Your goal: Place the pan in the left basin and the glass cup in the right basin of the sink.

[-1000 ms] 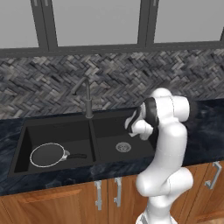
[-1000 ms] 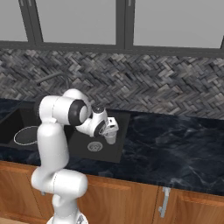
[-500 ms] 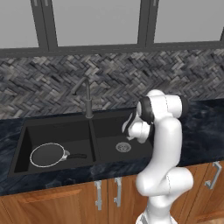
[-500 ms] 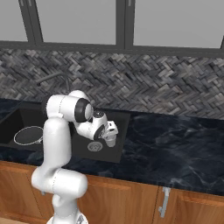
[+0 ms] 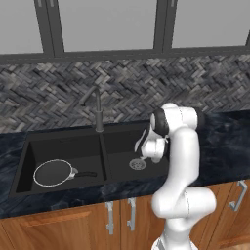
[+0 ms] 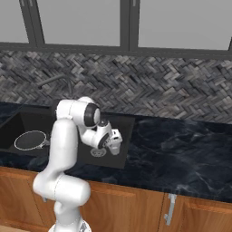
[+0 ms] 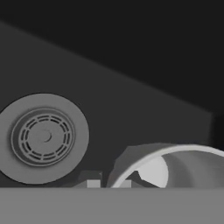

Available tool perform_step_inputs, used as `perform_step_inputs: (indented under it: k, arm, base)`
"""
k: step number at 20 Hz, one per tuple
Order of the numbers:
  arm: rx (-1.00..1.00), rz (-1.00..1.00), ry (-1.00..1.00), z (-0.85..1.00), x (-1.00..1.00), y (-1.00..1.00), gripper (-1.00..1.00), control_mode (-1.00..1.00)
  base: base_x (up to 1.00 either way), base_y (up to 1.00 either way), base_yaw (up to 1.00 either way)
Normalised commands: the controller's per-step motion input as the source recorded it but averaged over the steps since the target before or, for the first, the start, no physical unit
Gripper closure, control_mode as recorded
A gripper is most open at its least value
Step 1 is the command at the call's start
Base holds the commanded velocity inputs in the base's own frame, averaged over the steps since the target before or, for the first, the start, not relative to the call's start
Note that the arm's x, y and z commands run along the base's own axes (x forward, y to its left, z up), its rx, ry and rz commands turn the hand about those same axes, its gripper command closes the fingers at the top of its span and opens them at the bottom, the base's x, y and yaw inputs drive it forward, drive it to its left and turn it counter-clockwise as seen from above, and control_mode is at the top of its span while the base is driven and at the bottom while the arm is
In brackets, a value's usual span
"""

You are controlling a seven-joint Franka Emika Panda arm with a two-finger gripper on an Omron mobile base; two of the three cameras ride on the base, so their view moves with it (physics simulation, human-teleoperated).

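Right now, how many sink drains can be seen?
1: a round silver drain on the floor of the right basin. The pan lying in the left basin may hide another.

**Arm body, as I see it from the base cameras**

My arm (image 5: pixel 183 161) is glossy white, built of thick rounded tube segments with bulbous joints. Dark, near-black discs cap the joints, clearest at the wrist (image 6: pixel 92 115). The base flares into a wide white shoulder block. The tool (image 6: pixel 114 144) is white too, boxy. No cables, screws or markings that I can make out.
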Motion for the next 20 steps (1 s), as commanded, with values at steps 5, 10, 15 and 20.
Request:
perform_step_inputs:
  k: [5, 10, 15, 20]
  arm:
    - [0.00, 0.00, 0.01, -0.29, 0.19, 0.00, 1.00, -1.00]
    - [0.00, 0.00, 0.01, -0.31, 0.18, 0.00, 1.00, -1.00]
    - [0.00, 0.00, 0.03, -0.32, 0.08, 0.00, 1.00, -1.00]
    - [0.00, 0.00, 0.12, -0.29, 0.05, 0.00, -1.00, -1.00]
  base:
    - [0.00, 0.00, 0.00]
    - [0.00, 0.00, 0.00]
    - [0.00, 0.00, 0.00]
    - [0.00, 0.00, 0.00]
